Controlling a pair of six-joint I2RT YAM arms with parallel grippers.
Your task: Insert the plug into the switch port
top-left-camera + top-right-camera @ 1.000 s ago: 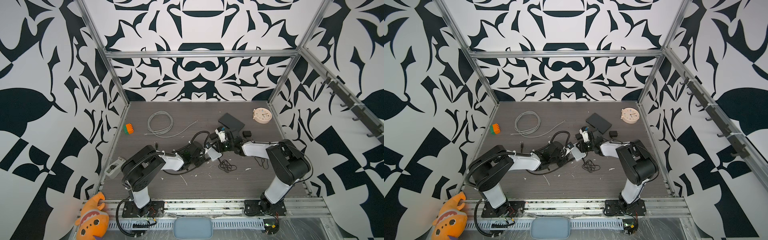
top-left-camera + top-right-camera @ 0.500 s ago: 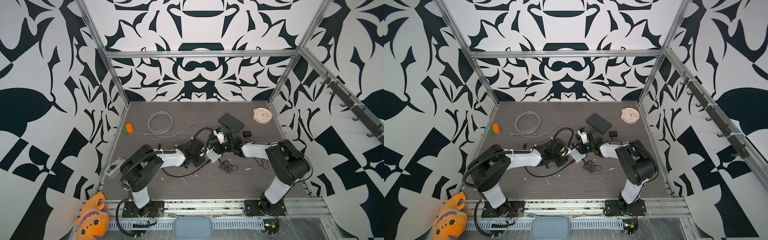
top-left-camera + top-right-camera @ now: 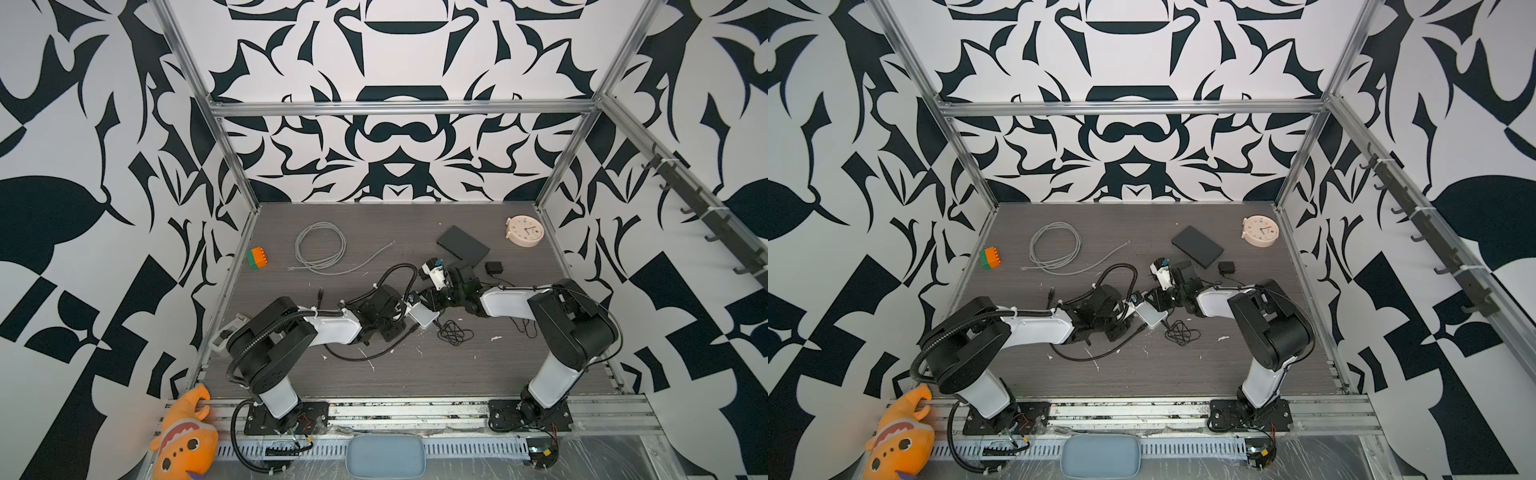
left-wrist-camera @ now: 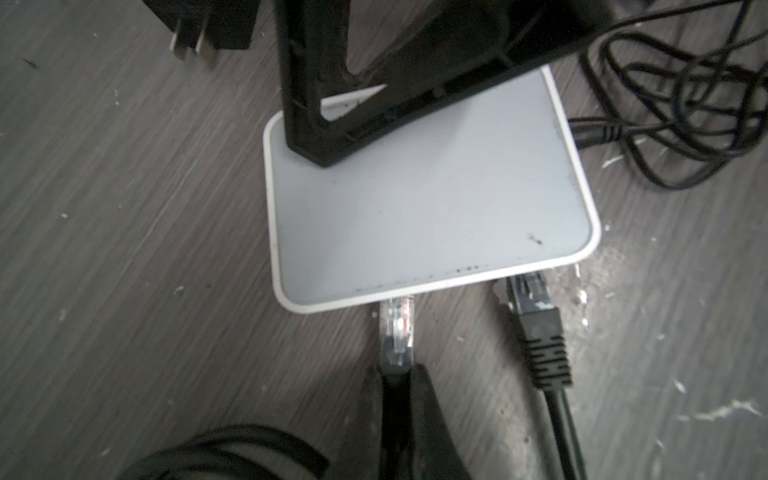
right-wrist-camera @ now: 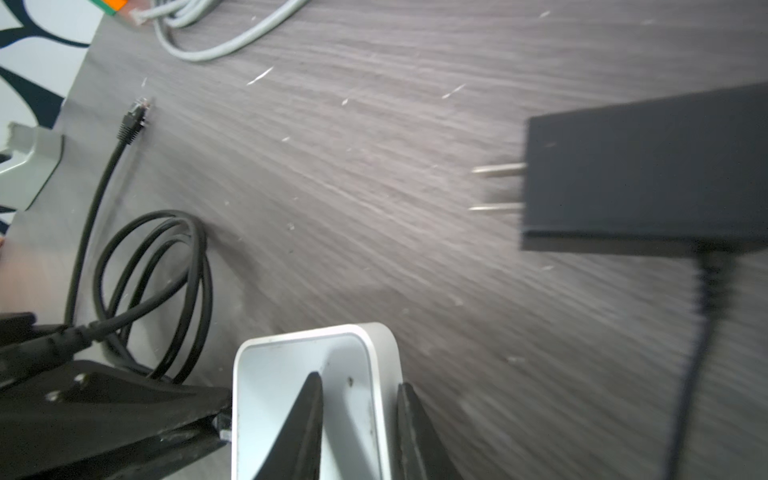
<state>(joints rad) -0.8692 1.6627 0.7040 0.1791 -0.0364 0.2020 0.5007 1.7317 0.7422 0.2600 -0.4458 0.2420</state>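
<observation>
The white switch (image 4: 428, 199) lies flat on the dark table, in both top views at the middle (image 3: 423, 314) (image 3: 1150, 313). My left gripper (image 4: 397, 376) is shut on the black boot of a clear plug (image 4: 397, 328). The plug's tip touches the switch's port edge; how deep it sits is hidden. A second, black plug (image 4: 536, 320) meets the same edge beside it. My right gripper (image 5: 359, 399) is part open at the switch's (image 5: 291, 374) far corner, one finger (image 5: 309, 411) on top and one on the side wall.
A black power adapter (image 5: 648, 174) with bare prongs lies close by. A tangled thin wire (image 3: 455, 332) lies right of the switch and black cable loops (image 5: 158, 282) left of it. Farther back are a black box (image 3: 462, 246), a clock (image 3: 524, 231), a grey cable coil (image 3: 322, 249) and an orange-green block (image 3: 257, 257).
My left gripper has edged slightly left and toward the front with the plug in it. The right gripper has stayed part open at the switch.
</observation>
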